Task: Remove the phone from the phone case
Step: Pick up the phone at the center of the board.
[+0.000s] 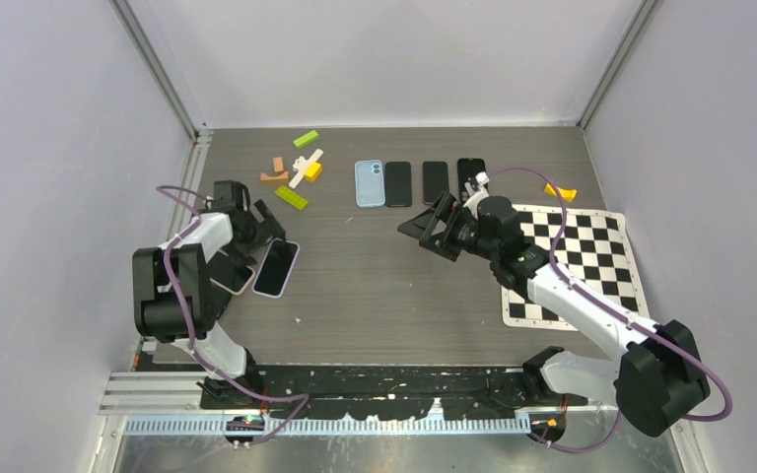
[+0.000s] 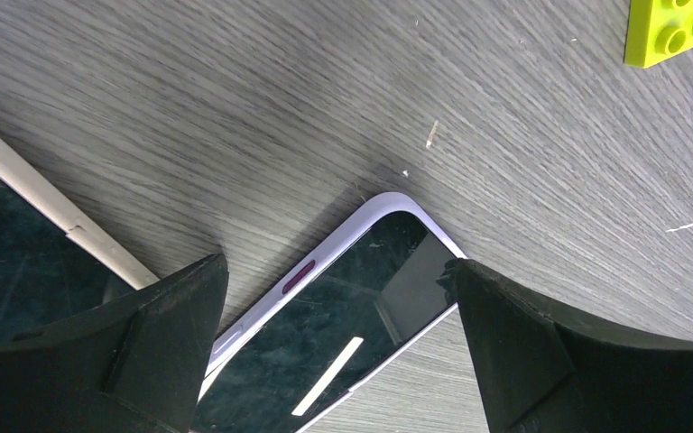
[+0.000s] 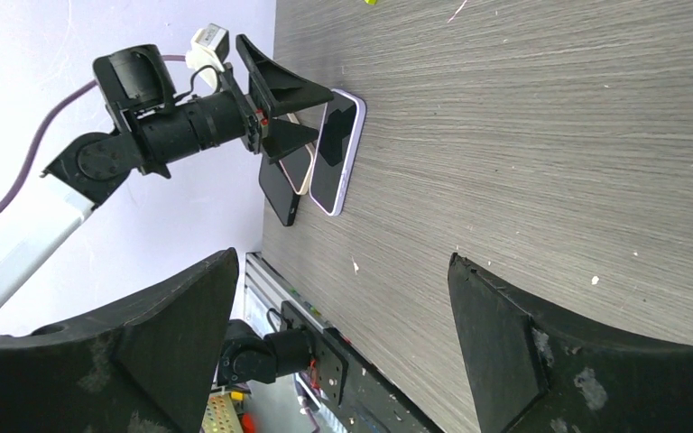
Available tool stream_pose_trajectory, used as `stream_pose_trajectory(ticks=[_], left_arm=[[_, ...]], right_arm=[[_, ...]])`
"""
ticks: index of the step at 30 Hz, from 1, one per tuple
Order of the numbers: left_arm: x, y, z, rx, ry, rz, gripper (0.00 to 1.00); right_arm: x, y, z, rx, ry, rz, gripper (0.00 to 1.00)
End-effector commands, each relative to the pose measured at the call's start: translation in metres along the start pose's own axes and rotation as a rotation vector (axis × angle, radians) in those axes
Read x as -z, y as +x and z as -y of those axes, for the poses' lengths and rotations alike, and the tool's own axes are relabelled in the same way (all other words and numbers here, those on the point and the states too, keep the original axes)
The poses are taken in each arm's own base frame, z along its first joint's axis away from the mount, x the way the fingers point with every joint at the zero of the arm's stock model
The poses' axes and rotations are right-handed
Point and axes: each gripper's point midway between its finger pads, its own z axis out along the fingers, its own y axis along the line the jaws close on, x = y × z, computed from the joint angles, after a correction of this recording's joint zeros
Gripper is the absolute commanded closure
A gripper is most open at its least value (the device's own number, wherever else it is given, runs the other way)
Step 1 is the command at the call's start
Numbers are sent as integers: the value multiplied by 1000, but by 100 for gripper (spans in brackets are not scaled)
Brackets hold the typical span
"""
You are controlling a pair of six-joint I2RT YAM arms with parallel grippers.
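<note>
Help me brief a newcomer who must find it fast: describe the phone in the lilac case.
Start at the left arm on the left side of the grey wood-grain table. Under its open left gripper two phones lie side by side, screens up. The phone in the lilac case is the one nearer the table's middle; its neighbour has a beige rim.

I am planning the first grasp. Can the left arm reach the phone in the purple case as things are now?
Probably yes. The left gripper hangs open right over the phone, with nothing between them. A second phone lies close beside it and may crowd the grasp.
</note>
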Motion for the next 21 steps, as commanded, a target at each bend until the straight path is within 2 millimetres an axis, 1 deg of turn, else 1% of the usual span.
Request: stream_pose_trajectory(ticks=[1, 5, 8, 10, 11, 12, 13, 17, 18, 21], left_arm=[[-4, 5, 13, 38, 104, -10, 0], [-4, 28, 18, 95, 156, -72, 1], [2, 47, 26, 127, 190, -96, 3], [8, 62, 27, 127, 189, -99, 2], [10, 66, 25, 134, 179, -95, 3], [13, 77, 28, 112, 169, -98, 2], [16, 83, 26, 99, 144, -91, 2], [24, 103, 19, 4, 47, -40, 0], [23, 106, 17, -32, 21, -22, 0], [21, 120, 13, -136, -15, -42, 0]], right_arm=[[9, -4, -18, 1, -72, 33, 8], [8, -5, -17, 1, -68, 35, 8], [5, -5, -17, -8, -68, 31, 8], [4, -5, -16, -15, -67, 35, 8], [4, -6, -14, -18, -65, 43, 8], [3, -6, -13, -23, -65, 46, 8], [3, -6, -12, -25, -64, 52, 8], [3, -4, -7, -40, -61, 59, 8], [3, -3, -5, -46, -57, 58, 8], [2, -1, -1, -48, -50, 58, 8]])
